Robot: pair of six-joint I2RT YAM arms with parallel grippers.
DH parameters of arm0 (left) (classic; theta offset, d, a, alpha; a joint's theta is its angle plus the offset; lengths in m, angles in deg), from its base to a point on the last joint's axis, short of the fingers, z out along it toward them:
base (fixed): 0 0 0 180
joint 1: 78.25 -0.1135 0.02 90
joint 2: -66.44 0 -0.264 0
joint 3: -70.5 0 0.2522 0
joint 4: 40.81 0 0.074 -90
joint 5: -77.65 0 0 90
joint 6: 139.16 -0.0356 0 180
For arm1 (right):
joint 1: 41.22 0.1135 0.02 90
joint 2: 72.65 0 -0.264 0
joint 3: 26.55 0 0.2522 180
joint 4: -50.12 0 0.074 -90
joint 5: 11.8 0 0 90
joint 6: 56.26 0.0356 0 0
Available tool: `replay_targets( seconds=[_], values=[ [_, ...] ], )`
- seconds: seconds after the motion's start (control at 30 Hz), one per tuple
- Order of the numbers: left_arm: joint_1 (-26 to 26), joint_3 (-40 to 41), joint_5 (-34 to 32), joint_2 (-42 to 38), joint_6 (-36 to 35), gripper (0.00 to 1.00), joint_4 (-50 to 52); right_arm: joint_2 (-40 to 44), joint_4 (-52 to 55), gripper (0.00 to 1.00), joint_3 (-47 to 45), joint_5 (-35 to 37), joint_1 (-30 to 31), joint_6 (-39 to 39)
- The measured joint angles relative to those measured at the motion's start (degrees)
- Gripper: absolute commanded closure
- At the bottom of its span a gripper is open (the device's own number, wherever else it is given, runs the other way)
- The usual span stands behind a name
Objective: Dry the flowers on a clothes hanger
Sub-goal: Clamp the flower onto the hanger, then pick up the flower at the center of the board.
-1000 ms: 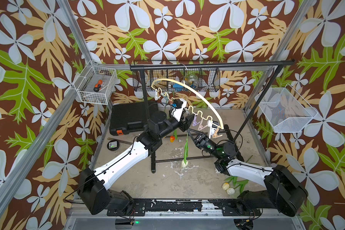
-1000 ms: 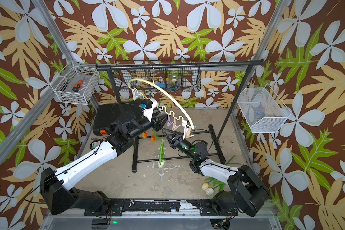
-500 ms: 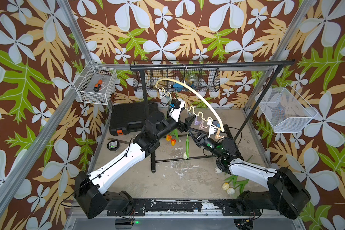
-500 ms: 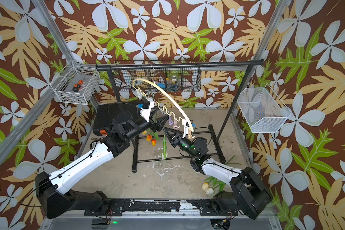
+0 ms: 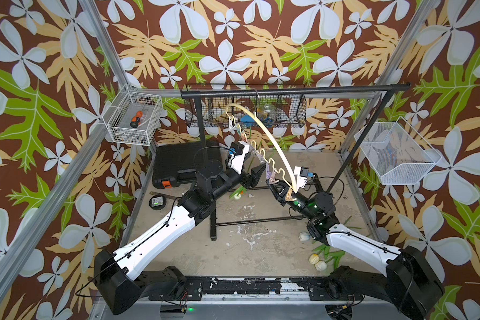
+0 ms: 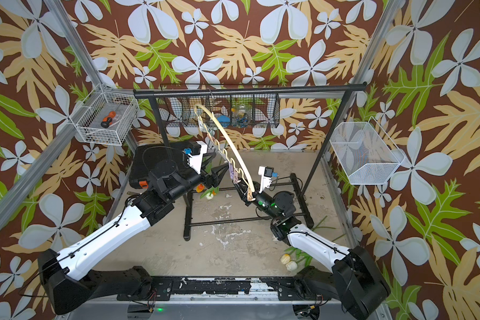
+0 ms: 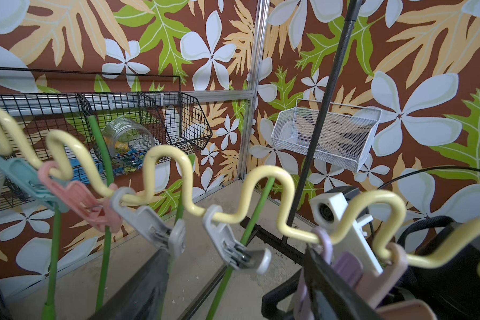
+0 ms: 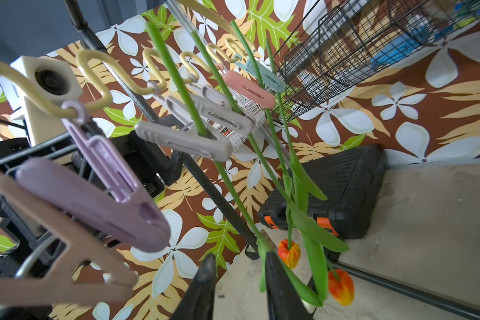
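Observation:
The cream clothes hanger (image 5: pixel 272 144) hangs by its hook from the black rack, with pastel clothespins along its wavy bar (image 7: pixel 269 177). Four flowers hang head down from the pins; two orange heads (image 8: pixel 288 249) and a white one (image 5: pixel 236 196) show. A grey clothespin (image 8: pixel 183 138) grips one green stem (image 8: pixel 233 199). My left gripper (image 7: pixel 233 291) is open, with that pin and stem between its fingers but apart from them. My right gripper (image 8: pixel 239 259) is open, and the stem brushes one fingertip (image 8: pixel 269 257). In both top views more white flowers (image 5: pixel 317 261) (image 6: pixel 287 261) lie on the floor beside the right arm.
The black garment rack (image 5: pixel 288 90) spans the back, its feet on the floor (image 5: pixel 214 235). A black tool case (image 5: pixel 178 163) lies at the back left. A white wire basket (image 5: pixel 135 122), a black wire basket (image 5: pixel 244 110) and a white mesh basket (image 5: pixel 396 158) hang on the walls.
My right gripper has gone from shut to open, letting go of the green stem. The left gripper has widened. The white-headed flower has swung up and toward the back left with the hanger.

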Motion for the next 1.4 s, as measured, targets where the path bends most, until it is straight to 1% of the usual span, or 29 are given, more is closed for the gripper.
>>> replay_targets(
  seconds=[0.23, 0.4, 0.6, 0.67, 0.87, 1.0, 1.13, 1.2, 1.27, 1.37, 1.4],
  values=[
    [-0.31, 1.68, 1.97, -1.70, -0.07, 0.26, 1.70, 5.62, 7.26, 0.68, -0.15, 1.53, -1.77, -3.91],
    [-0.57, 3.30, 2.84, -2.97, -0.28, 0.25, 3.85, 9.20, 13.00, 0.69, 0.00, 3.87, -2.62, -7.23],
    [-0.94, 6.16, 2.14, -5.88, -0.28, 0.22, 6.49, 11.28, 20.31, 0.70, 1.57, 7.72, -4.42, -9.81],
    [-0.94, 7.69, 0.85, -6.93, 0.85, 0.23, 6.86, 12.15, 22.62, 0.69, 1.84, 8.24, -5.33, -10.80],
    [-0.94, 13.57, -2.21, -9.11, 7.89, 0.28, 8.52, 15.28, 29.79, 0.68, 1.86, 11.82, -8.13, -13.22],
    [-0.94, 16.85, -4.63, -9.38, 11.02, 0.29, 9.49, 17.31, 34.80, 0.60, 1.27, 16.04, -9.94, -13.94],
    [-0.94, 20.98, -6.32, -9.14, 14.78, 0.39, 9.99, 19.67, 41.29, 0.57, -0.52, 23.06, -11.76, -13.42],
    [-0.94, 23.52, -6.34, -9.25, 16.57, 0.40, 9.75, 21.18, 44.33, 0.54, -1.84, 26.60, -12.72, -11.96],
    [-0.55, 27.28, -6.69, -10.40, 18.58, 0.41, 8.70, 23.58, 47.39, 0.46, -3.80, 30.58, -13.81, -10.64],
    [0.59, 32.09, -7.58, -12.04, 20.02, 0.40, 7.56, 27.74, 51.65, 0.41, -7.10, 35.54, -16.04, -8.39],
    [0.79, 33.03, -7.82, -12.11, 20.59, 0.40, 7.43, 28.92, 52.92, 0.40, -8.04, 36.87, -17.05, -7.17]
  ],
)
